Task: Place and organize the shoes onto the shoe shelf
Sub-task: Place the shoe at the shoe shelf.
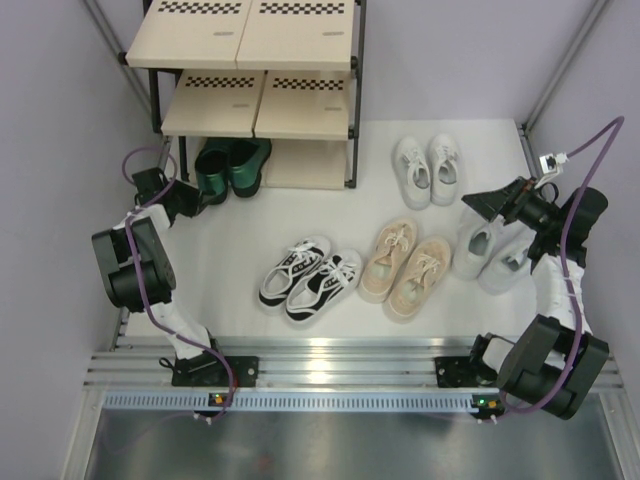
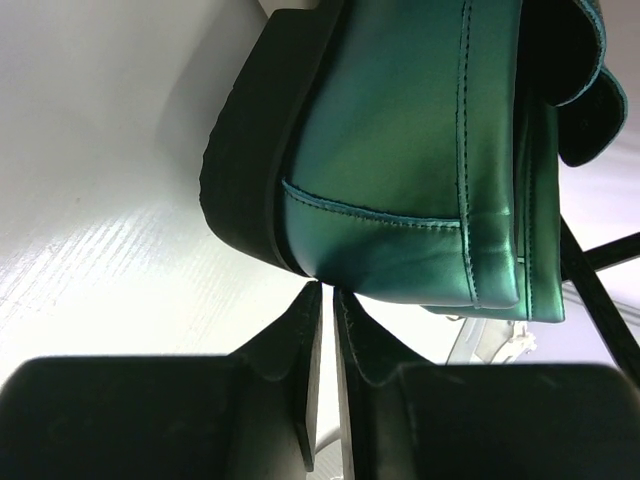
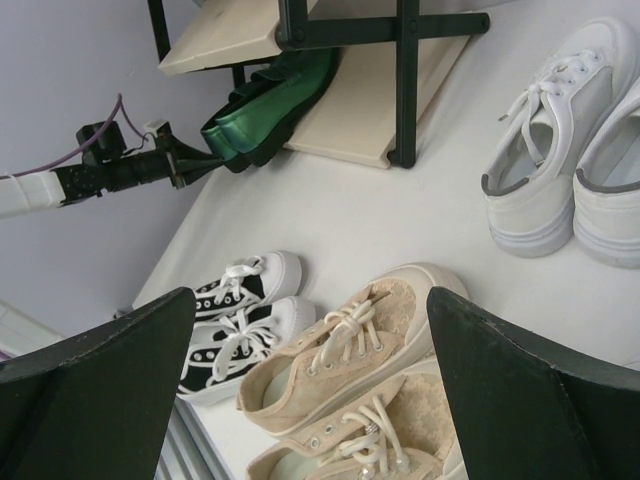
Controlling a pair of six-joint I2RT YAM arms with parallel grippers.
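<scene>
Left claw [image 2: 328,292] narrow, fingers almost together with nothing between them, tips right at the heel of one of the dark green shoes [image 1: 232,165]. That pair sits at the left end of the shoe shelf's [image 1: 300,35] lowest board, heels poking out over its front edge. Shelf stands at the far left of the bench [image 1: 330,215]; upper two boards bare. Black-and-white sneakers [image 1: 310,278] lie side by side near the near edge, left of centre. Beige sneakers [image 1: 405,272] just beside them to the right. Small white sneakers [image 1: 428,168] farther back, right of the shelf. Larger white sneakers [image 1: 478,248] near the right edge, partly under the right arm. Right claw [image 3: 310,300] spread wide, holding nothing, above the bench.
</scene>
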